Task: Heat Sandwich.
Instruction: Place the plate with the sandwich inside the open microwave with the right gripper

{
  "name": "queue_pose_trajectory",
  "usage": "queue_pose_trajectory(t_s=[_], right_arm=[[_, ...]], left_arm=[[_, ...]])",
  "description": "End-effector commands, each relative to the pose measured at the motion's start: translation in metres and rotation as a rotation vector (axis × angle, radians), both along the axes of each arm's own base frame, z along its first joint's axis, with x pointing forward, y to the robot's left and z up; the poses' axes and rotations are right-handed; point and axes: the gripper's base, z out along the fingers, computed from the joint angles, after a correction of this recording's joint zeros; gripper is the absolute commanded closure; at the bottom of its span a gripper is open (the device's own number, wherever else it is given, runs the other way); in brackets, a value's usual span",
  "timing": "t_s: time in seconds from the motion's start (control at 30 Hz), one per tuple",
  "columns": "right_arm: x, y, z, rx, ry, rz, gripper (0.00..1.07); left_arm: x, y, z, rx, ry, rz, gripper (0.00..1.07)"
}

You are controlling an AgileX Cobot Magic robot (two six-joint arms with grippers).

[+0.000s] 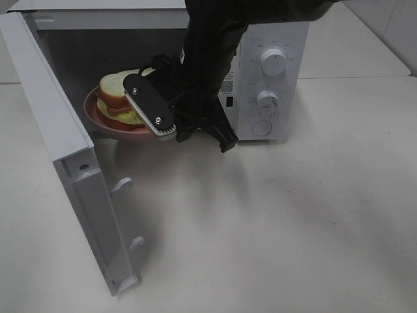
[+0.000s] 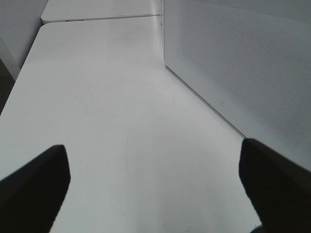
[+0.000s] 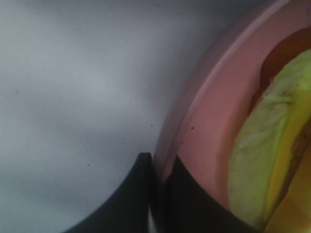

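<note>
The sandwich [image 1: 117, 96], white bread with yellow-green and reddish filling, lies on a round pink plate [image 1: 98, 120] at the mouth of the open microwave [image 1: 277, 39]. My right gripper [image 1: 156, 134] reaches down from the top and is shut on the plate's near rim. In the right wrist view its black fingers [image 3: 131, 204] clamp the plate rim [image 3: 209, 121], and the sandwich's green filling [image 3: 262, 160] is close beside them. My left gripper [image 2: 153, 165] is open and empty over the bare table, beside a white perforated panel [image 2: 243, 63]. It is out of the exterior view.
The microwave door [image 1: 58, 143] stands swung open to the left, with latch hooks on its inner edge. The control panel with two knobs [image 1: 272, 62] is to the right of the cavity. The white table [image 1: 280, 222] spreads in front.
</note>
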Motion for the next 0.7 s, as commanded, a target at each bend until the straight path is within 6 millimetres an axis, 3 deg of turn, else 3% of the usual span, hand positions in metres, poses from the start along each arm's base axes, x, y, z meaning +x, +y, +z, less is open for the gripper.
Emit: queue_pose_trajectory(t_s=[0.03, 0.7], right_arm=[[0.007, 0.006, 0.005, 0.028, -0.016, -0.015, 1.04], [0.034, 0.026, -0.005, 0.042, -0.026, -0.102, 1.02]], left_arm=[[-0.003, 0.000, -0.001, -0.006, -0.032, -0.002, 0.17], [-0.003, 0.000, -0.001, -0.006, -0.032, -0.002, 0.17]])
